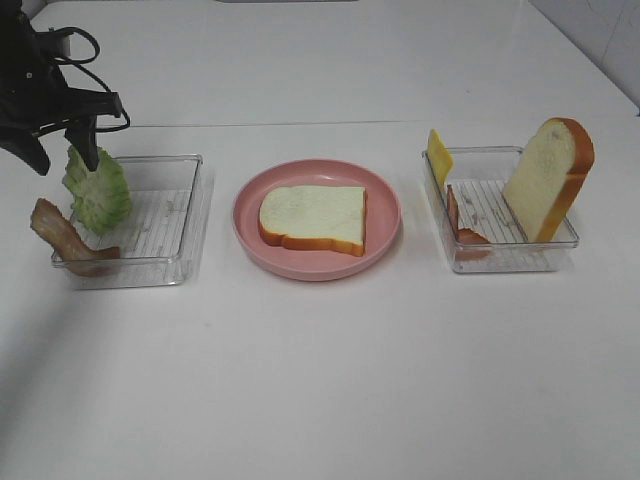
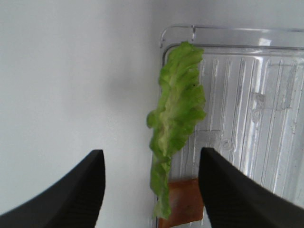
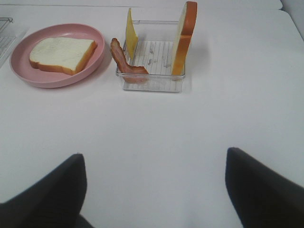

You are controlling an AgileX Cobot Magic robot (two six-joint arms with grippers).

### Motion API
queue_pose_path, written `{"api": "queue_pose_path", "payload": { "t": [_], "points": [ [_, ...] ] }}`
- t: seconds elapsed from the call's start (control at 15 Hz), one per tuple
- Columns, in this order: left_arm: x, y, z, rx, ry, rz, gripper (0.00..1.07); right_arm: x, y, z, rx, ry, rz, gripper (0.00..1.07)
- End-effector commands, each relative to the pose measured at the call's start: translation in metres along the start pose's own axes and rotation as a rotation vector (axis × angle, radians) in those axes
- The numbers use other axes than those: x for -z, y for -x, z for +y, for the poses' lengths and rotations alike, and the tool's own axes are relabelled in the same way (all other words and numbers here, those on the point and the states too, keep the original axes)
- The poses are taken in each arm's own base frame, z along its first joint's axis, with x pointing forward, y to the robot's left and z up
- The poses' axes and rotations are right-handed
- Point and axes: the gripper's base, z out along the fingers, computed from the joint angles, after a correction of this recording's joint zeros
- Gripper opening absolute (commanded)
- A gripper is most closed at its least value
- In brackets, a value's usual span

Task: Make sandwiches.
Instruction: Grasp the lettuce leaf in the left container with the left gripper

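Observation:
One bread slice (image 1: 312, 218) lies flat on the pink plate (image 1: 385, 240). A green lettuce leaf (image 1: 98, 190) stands upright against the far-left corner of the left clear tray (image 1: 160, 225). A bacon strip (image 1: 62, 238) hangs over that tray's left wall. My left gripper (image 1: 66, 158) straddles the top of the lettuce (image 2: 176, 123). Its fingers (image 2: 80, 194) are apart on either side of the leaf and do not touch it. The right tray (image 1: 500, 255) holds an upright bread slice (image 1: 548, 180), a yellow cheese slice (image 1: 438, 155) and a bacon strip (image 1: 464, 228). My right gripper (image 3: 154, 190) is open over bare table, empty.
The white table carries the two trays with the plate between them. A seam in the tabletop runs just behind the trays. From the right wrist, the plate (image 3: 28, 76) and right tray (image 3: 152, 83) lie well ahead of the fingers.

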Motion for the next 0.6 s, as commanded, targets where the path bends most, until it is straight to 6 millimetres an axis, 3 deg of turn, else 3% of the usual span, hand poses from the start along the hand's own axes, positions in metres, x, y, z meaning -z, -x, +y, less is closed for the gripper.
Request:
{"api": "queue_pose_path", "payload": {
  "t": [0.07, 0.27, 0.4, 0.6],
  "points": [
    [-0.0118, -0.0003, -0.0012, -0.011, 0.004, 0.022, 0.55, 0.0017, -0.0001, 0.0002, 0.003, -0.008, -0.023, 0.76],
    [-0.0107, 0.0013, -0.0015, -0.012, 0.003, 0.009, 0.45, 0.0017, -0.0001, 0.0002, 0.003, -0.008, -0.023, 0.76],
    [-0.0062, 0.0048, -0.0015, -0.017, 0.008, -0.011, 0.28, 0.0017, -0.0001, 0.0002, 0.003, -0.008, -0.023, 0.76],
    [-0.0036, 0.0069, -0.0017, -0.014, 0.01, -0.024, 0.13, 0.0017, -0.0001, 0.0002, 0.003, -0.008, -0.023, 0.76]
  ]
}}
